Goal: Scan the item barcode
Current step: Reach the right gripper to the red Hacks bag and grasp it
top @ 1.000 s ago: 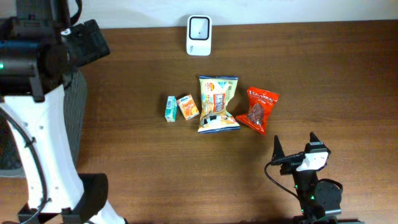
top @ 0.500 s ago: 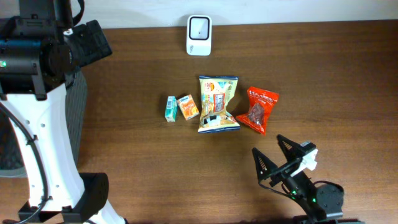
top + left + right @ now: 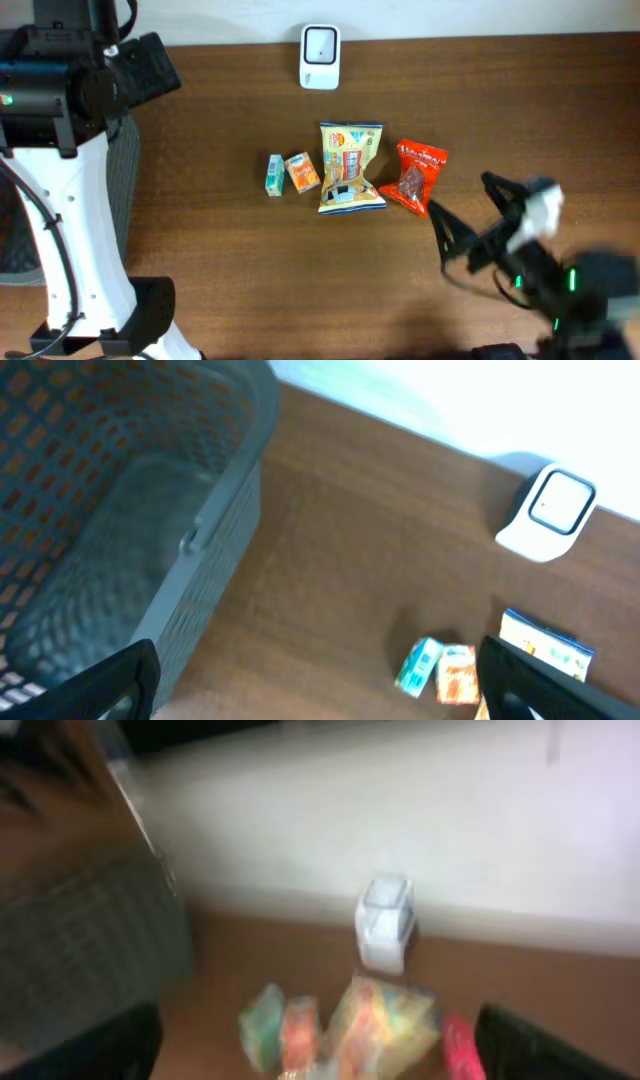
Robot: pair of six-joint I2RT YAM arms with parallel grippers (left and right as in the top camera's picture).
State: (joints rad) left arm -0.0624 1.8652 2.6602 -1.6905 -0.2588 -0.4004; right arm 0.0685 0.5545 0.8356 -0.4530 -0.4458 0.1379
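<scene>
Four items [image 3: 350, 165] lie unpicked mid-frame; left gripper [image 3: 315, 665] and right gripper [image 3: 459, 192] gape empty, so grasping the nearby red packet [image 3: 415, 177] likely comes next.

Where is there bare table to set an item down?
Bare: the strip between the scanner and the item row; the far right side past the red packet; the near stretch between the left arm's base and the right gripper. Crowded: teal carton, orange box, yellow bag and red packet lie close together, the right gripper beside the packet.

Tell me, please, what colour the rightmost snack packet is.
Red; the packet shows best in the overhead view.
</scene>
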